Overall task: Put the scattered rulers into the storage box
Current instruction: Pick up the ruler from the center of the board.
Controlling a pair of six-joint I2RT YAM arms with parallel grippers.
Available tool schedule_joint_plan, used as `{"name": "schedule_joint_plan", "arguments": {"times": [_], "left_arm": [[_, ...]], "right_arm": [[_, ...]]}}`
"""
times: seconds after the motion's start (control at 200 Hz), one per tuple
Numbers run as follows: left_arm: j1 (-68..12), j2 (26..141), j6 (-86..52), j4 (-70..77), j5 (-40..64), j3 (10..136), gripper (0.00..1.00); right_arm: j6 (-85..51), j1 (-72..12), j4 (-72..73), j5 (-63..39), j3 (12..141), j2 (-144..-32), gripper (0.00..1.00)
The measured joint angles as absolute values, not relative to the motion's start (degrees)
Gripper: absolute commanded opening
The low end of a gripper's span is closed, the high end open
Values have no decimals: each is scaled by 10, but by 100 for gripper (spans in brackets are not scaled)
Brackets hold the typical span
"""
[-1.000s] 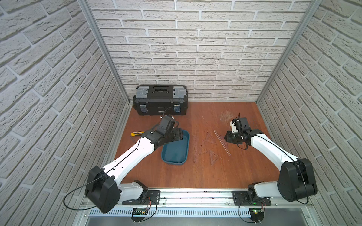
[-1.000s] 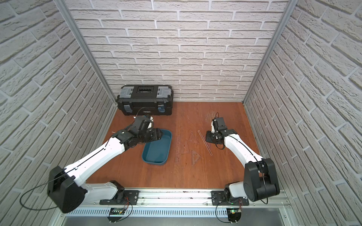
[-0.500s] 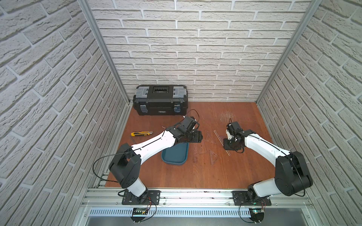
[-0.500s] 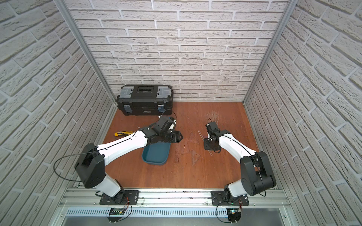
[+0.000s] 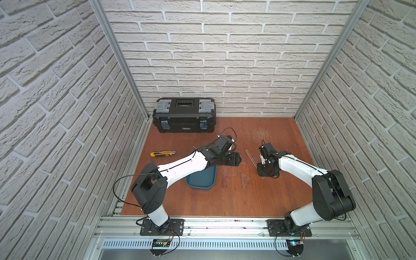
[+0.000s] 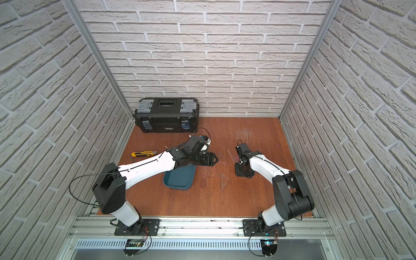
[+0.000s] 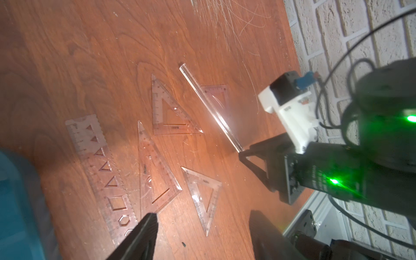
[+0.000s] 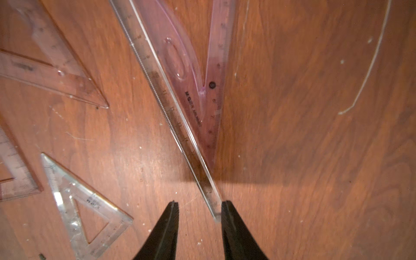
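White brick walls close in a brown wooden surface (image 5: pixel 225 202), with a black toolbox (image 5: pixel 184 114) against the back wall and a yellow knife (image 5: pixel 162 153) lying in front of it. Nearer the front sits the blue storage box (image 5: pixel 201 180), partly covered in both top views by the left arm (image 5: pixel 180 165), which reaches across it. The rulers (image 7: pixel 155 171) lie flat on the surface outside the box, between it and the right arm (image 5: pixel 297 166). A long stencil ruler (image 7: pixel 99 171) is nearest the box, see-through triangles (image 7: pixel 166 112) lie beside it, and a clear straight ruler (image 8: pixel 171 108) lies across a pink triangle (image 8: pixel 209 67). The left jaws stand wide apart and hold nothing, hovering over the stencil ruler and the triangles. The right jaws are down at the surface, narrowly parted, with the near end of the straight ruler between them, close against one finger (image 8: pixel 234 225); they have not closed on it.
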State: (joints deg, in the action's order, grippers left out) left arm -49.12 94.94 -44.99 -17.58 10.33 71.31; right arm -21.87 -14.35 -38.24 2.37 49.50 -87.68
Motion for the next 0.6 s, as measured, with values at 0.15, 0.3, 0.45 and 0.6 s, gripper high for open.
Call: {"name": "schedule_joint_plan", "arguments": {"times": [0.15, 0.3, 0.45, 0.6], "left_arm": [[-492, 938, -452, -176, 101, 706, 71], [-492, 925, -452, -176, 97, 705, 71], [-492, 923, -452, -175, 94, 705, 71], [-492, 923, -452, -176, 93, 699, 71]], "right_arm": [[-218, -144, -377, 25, 495, -888, 32], [-218, -144, -370, 25, 496, -889, 32], [-218, -144, -366, 27, 497, -898, 30], [-218, -144, -364, 25, 497, -908, 28]]}}
